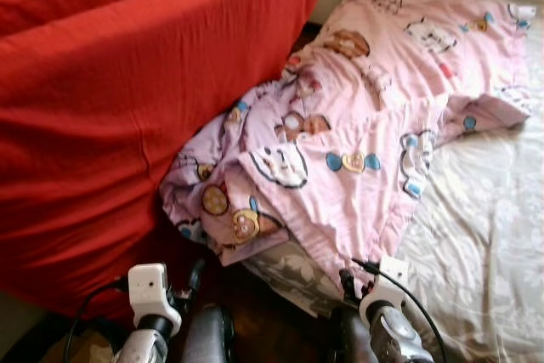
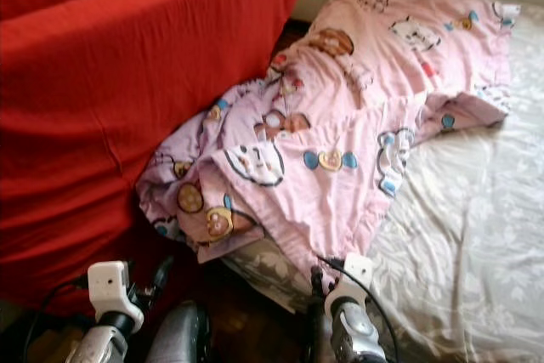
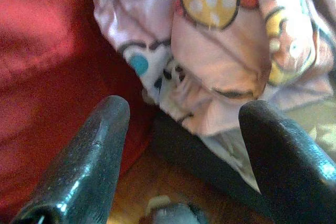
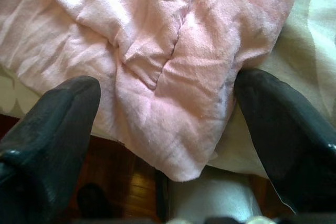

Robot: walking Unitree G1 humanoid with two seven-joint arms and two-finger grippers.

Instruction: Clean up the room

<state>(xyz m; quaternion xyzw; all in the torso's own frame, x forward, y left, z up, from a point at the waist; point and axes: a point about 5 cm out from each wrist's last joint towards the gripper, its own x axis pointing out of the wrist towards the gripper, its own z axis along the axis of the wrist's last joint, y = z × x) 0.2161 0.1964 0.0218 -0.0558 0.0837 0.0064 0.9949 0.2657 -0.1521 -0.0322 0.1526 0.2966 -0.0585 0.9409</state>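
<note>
Both grippers sit at the near edge. The left gripper, jaws spread wide, holds nothing. The right gripper, equally wide, straddles the quilt's corner. The quilt lies bunched on the bed, running toward one o'clock, against the red sofa at ten.

No legible text or labels.

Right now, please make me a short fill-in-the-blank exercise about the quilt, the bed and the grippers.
1. The pink quilt lies bunched on the ____.
2. The cover beside the quilt is ____ in colour.
3. Both the left gripper and the right gripper are ____.
4. A corner of the quilt hangs over the bed's edge, between the right gripper's ____.

Missing words: bed; red; open; fingers
</note>
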